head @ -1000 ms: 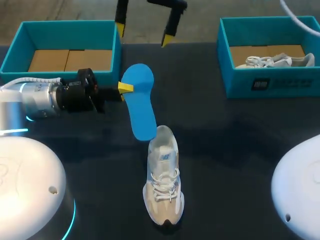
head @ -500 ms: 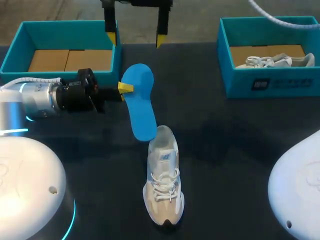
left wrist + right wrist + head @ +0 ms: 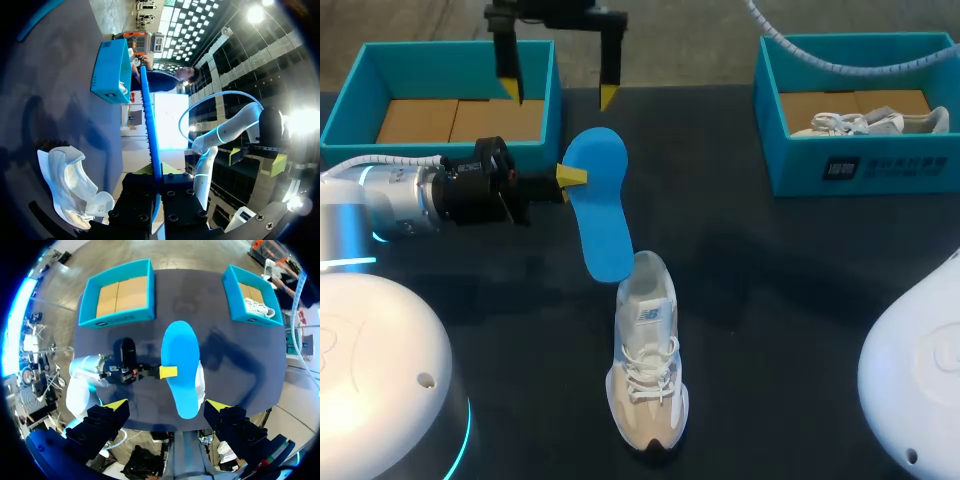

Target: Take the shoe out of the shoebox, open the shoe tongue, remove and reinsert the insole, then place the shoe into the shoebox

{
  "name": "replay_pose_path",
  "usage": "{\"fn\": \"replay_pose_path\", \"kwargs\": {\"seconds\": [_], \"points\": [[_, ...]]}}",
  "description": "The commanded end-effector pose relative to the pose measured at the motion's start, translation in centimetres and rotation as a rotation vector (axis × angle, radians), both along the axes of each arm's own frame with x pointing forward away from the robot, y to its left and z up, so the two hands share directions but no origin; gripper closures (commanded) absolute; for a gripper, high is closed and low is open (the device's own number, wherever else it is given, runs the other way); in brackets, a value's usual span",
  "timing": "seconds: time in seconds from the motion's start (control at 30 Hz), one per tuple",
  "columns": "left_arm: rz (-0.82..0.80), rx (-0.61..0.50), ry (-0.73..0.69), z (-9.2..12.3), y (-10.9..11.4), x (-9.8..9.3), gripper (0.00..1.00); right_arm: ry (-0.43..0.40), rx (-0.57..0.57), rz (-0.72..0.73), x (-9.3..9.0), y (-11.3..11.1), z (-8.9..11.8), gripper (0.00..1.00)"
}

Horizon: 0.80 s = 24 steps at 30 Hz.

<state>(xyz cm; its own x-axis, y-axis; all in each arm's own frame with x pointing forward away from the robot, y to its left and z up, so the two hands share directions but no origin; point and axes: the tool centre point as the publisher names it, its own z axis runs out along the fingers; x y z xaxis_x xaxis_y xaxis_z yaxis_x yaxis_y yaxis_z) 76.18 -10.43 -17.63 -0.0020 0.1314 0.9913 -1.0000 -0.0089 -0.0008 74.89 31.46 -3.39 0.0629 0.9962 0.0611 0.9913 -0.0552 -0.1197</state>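
Note:
My left gripper (image 3: 570, 177) is shut on the edge of a blue insole (image 3: 598, 210), held in the air with its lower end over the heel of the shoe. The white and beige shoe (image 3: 646, 360) stands on the dark table, toe toward the front. In the left wrist view the insole (image 3: 150, 135) runs edge-on out from my gripper (image 3: 156, 182), with the shoe (image 3: 70, 185) beside it. My right gripper (image 3: 558, 92) hangs open high over the back of the table. From it I look down on the insole (image 3: 181, 367) between its spread fingers (image 3: 116, 404).
An empty teal shoebox (image 3: 350, 110) stands at the back left, just under my right gripper. A second teal shoebox (image 3: 770, 150) at the back right holds another white shoe (image 3: 870, 122). The arms' white bases fill both front corners.
My right gripper has moved left along the back of the table, still open. The left arm, the insole and the shoe have not moved.

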Motion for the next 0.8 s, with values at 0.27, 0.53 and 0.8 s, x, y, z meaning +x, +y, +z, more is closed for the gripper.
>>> {"fn": "replay_pose_path", "kwargs": {"seconds": [0.27,0.53,0.8], "points": [[0.000,0.001,0.001,0.0,0.0,-0.1,1.00,-0.028,0.248,-0.067,0.6,-3.1,0.7,0.00],[0.000,0.001,0.001,0.0,0.0,-0.1,1.00,-0.063,0.508,-0.097,0.4,-5.6,0.7,0.00],[0.000,0.001,0.001,0.0,0.0,-0.1,1.00,-0.055,0.666,-0.124,0.5,-6.3,0.2,0.00]]}}
